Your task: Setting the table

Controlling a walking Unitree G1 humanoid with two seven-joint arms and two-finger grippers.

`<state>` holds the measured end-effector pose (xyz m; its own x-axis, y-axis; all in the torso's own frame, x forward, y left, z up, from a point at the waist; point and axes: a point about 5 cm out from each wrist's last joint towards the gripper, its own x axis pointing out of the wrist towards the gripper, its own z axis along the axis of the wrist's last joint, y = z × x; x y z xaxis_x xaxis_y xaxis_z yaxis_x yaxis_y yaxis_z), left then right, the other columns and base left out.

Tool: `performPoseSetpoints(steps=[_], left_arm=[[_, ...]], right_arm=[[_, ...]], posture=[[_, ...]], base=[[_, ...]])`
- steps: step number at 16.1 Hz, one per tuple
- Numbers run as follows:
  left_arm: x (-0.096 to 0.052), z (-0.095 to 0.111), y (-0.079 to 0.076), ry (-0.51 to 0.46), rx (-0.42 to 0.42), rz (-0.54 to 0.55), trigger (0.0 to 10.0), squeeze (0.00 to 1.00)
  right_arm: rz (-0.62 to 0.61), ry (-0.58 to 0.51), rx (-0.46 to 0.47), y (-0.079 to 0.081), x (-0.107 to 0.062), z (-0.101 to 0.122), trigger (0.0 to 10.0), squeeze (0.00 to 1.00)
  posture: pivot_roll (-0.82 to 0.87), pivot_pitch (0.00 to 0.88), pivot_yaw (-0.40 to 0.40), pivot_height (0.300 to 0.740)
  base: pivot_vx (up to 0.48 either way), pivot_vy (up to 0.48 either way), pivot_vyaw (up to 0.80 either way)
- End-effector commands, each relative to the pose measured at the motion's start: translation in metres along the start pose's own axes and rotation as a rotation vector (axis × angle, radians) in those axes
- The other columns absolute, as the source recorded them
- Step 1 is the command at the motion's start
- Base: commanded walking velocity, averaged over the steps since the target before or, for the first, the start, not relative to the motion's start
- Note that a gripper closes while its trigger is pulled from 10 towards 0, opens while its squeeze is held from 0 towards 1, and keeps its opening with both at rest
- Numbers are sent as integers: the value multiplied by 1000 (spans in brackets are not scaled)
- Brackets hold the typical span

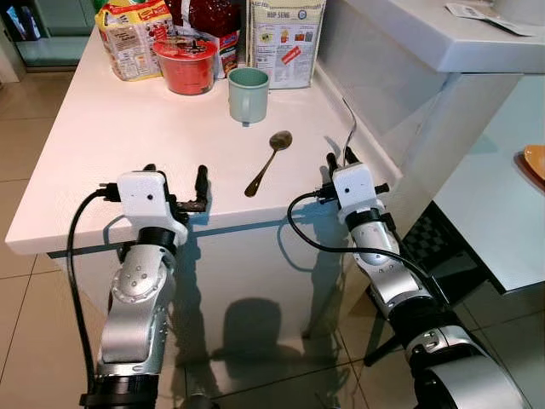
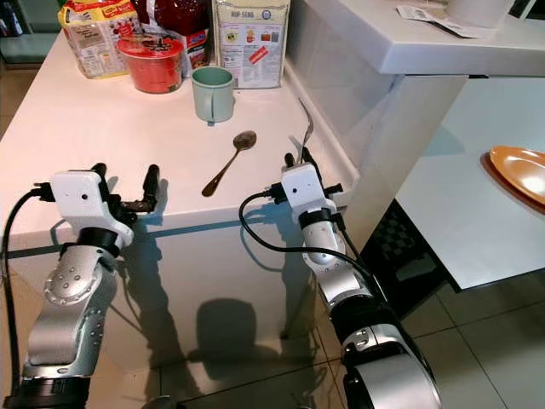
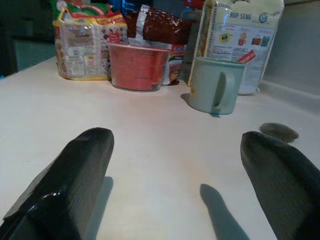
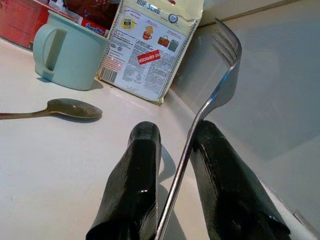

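My right gripper (image 4: pixel 172 185) clamped the fork (image 4: pixel 220 85) — tines up; spoon (image 1: pixel 268 160) lay beside it. Left gripper (image 3: pixel 175 185) spread wide — nothing held.

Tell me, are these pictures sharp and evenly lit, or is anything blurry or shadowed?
Left eye view: sharp, bright, arm shadows on the white counter front. Left wrist view: dimmer, the open left gripper fingers soft, green mug fairly clear. Right wrist view: bright, a highlight running down the fork held in the right gripper.

Mint mug (image 1: pixel 248 93), red bowl (image 1: pixel 186 65), white counter (image 1: pixel 111 145).
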<state>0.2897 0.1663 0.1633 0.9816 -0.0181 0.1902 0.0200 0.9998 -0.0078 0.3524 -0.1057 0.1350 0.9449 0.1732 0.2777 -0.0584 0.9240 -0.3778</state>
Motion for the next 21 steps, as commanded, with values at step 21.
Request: performPoseSetpoints(steps=[21], left_arm=[[7, 1, -17, 14, 10, -74, 10000, 0]], right_arm=[[-10, 106, -11, -8, -8, -19, 0, 0]], posture=[[166, 96, -58, 740]], base=[[-152, -73, 0]])
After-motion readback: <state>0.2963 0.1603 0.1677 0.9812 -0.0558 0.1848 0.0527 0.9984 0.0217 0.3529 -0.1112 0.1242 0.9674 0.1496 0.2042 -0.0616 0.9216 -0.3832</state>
